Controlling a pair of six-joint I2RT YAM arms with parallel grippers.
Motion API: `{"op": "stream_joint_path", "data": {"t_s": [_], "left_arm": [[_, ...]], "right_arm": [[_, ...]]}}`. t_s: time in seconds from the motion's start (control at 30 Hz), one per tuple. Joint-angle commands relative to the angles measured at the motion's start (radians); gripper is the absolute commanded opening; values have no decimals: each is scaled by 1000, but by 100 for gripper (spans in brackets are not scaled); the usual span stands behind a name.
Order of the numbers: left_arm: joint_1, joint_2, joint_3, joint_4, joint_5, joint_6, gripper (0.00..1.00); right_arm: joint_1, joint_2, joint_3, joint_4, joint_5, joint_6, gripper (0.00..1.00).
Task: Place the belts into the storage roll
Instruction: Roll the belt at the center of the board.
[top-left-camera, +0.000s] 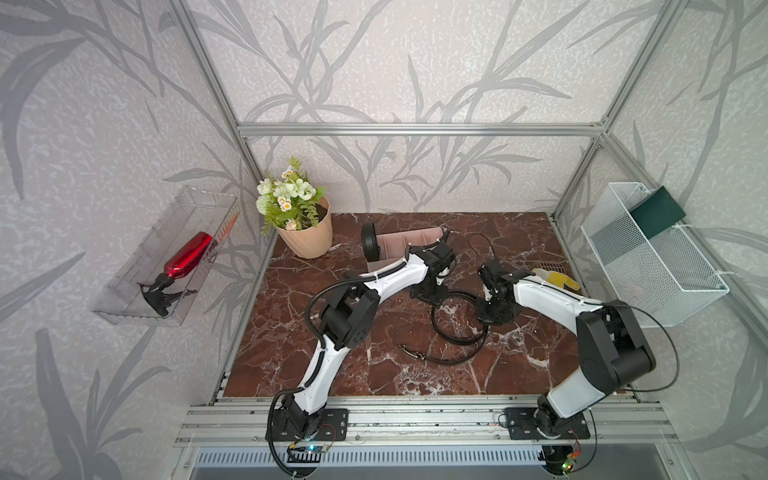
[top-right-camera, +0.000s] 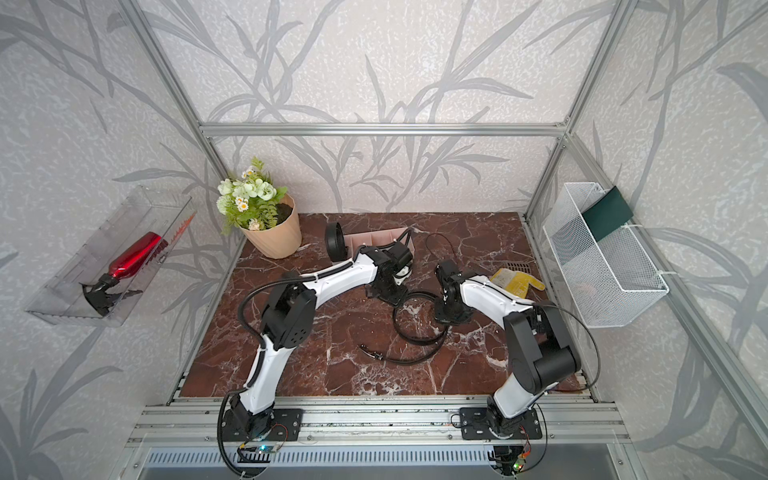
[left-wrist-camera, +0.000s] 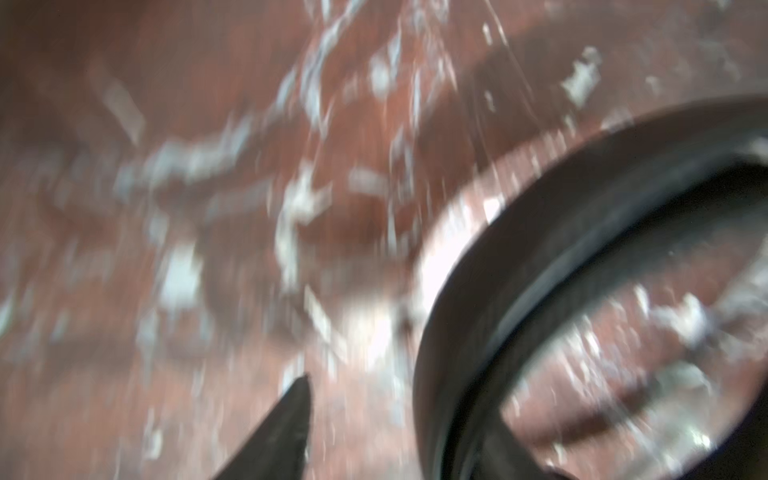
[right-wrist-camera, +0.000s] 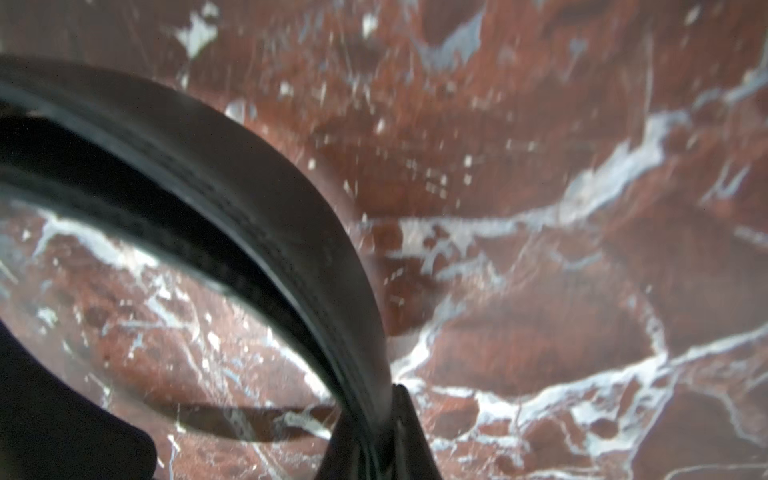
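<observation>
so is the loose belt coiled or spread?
Partly coiled: the belt lies in an open loop on the marble, buckle end trailing loose.

Both top views looking down from high above the marble table (top-left-camera: 374, 374), sharing the whole scene, wrist cameras hovering close, both catching the loose belt (right-wrist-camera: 249, 216).

One black belt (top-left-camera: 457, 328) looped on marble; another coiled (top-left-camera: 370, 242) beside pink tray (top-left-camera: 409, 240).

Right claw (right-wrist-camera: 374, 432) clamped; left claw (left-wrist-camera: 374, 449) parted.
</observation>
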Motion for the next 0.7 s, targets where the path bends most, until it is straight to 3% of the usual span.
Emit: {"op": "stream_joint_path", "data": {"t_s": [0.0, 0.07, 0.1, 0.17, 0.27, 0.43, 0.67], "left_arm": [[5, -216, -153, -12, 11, -114, 73], [4, -334, -281, -6, 10, -176, 97], [4, -388, -332, -4, 0, -223, 99], [9, -506, -465, 18, 3, -348, 99], [12, -641, -681, 174, 139, -517, 99], [11, -728, -924, 432, 246, -784, 99], [29, -724, -988, 470, 190, -852, 99]], "right_arm": [[18, -43, -56, -20, 40, 182, 0], [40, -67, -87, -3, 42, 237, 0], [52, -80, -102, 13, 42, 255, 0], [78, -94, -123, 33, 41, 295, 0], [120, -100, -139, 52, 52, 343, 0], [192, -118, -155, 66, 88, 437, 0], [254, -134, -197, 98, 104, 527, 0]]}}
